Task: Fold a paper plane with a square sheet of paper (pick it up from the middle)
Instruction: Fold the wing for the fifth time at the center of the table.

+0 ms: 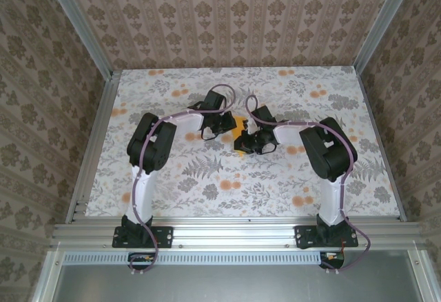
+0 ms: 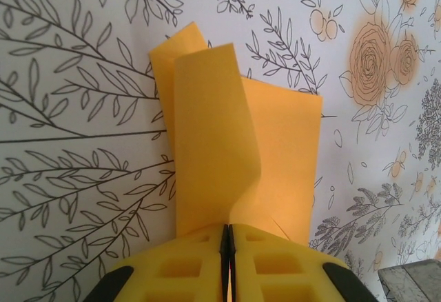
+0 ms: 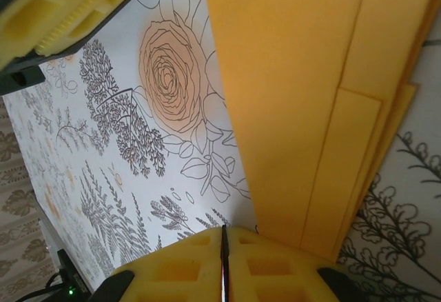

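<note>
The left gripper [image 2: 227, 230] had its jaws nearly shut over the partly folded square sheet of paper [image 2: 275, 150]. The right gripper [image 3: 224, 236] had its jaws pressed together beside the layered edge, mid-worktop [image 2: 83, 178]. I'd align the edges before pressing the raised flap flat.

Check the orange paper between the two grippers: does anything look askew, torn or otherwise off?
Yes. The square sheet of paper is folded unevenly: in the left wrist view one flap curls up and its top edge sits skewed against the layer behind; in the right wrist view layer edges are stepped, not flush. No tear shows.
</note>
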